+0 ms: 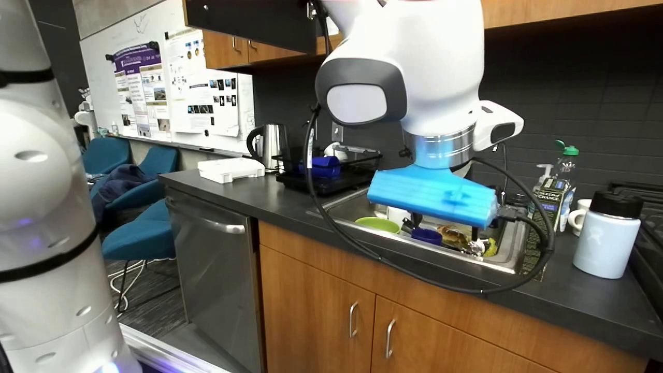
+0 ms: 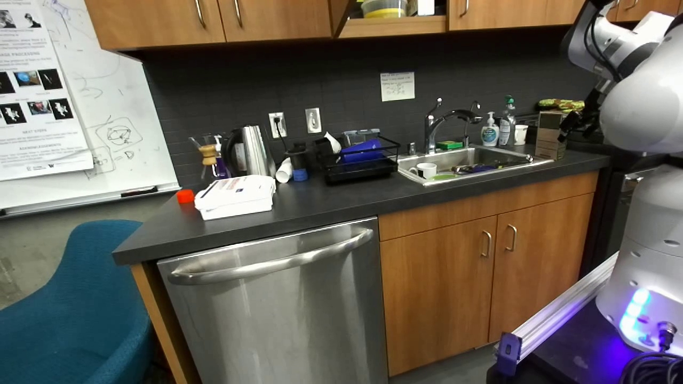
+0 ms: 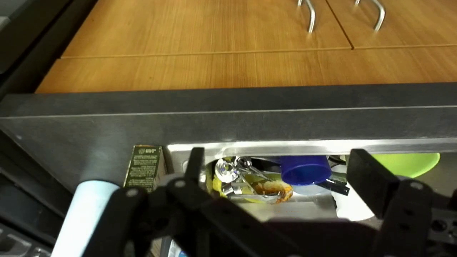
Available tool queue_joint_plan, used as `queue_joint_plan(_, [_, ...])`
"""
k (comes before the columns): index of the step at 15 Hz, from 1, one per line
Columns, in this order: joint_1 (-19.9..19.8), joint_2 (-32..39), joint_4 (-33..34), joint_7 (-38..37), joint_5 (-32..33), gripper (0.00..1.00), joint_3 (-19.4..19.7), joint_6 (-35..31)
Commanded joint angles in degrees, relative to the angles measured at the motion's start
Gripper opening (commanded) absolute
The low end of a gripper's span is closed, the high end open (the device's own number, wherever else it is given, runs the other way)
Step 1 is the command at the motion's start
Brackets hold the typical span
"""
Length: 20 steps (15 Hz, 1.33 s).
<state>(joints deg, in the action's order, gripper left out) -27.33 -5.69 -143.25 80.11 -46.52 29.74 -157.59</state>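
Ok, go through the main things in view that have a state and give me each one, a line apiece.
Gripper: open, holding nothing
Sink: in use, blue cup and green dish inside
Faucet: no water seen running
Dishwasher: shut
Lower cabinet doors: shut
Upper cabinet: one section open
Water bottle: upright, capped
Box: upright
Kettle: upright
Base light: lit
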Motion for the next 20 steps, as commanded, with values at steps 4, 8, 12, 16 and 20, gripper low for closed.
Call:
queue_joint_plan(4, [2.7,0.8,1.6,17.3,-25.8,1.00,1.5,-0.3])
queue_joint_plan(8, [1.2,3.8,1.9,23.8,-39.0,1.00,3.3,4.3])
queue_joint_plan(12, [0.1,6.8,2.2,34.0,-46.5,1.00,4.8,5.9])
queue_joint_plan(16, [-0.4,7.9,2.8,43.9,-50.9,1.00,3.9,4.4])
queue_joint_plan(20, [-0.2,8.4,5.2,53.3,-57.1,1.00,3.5,1.8])
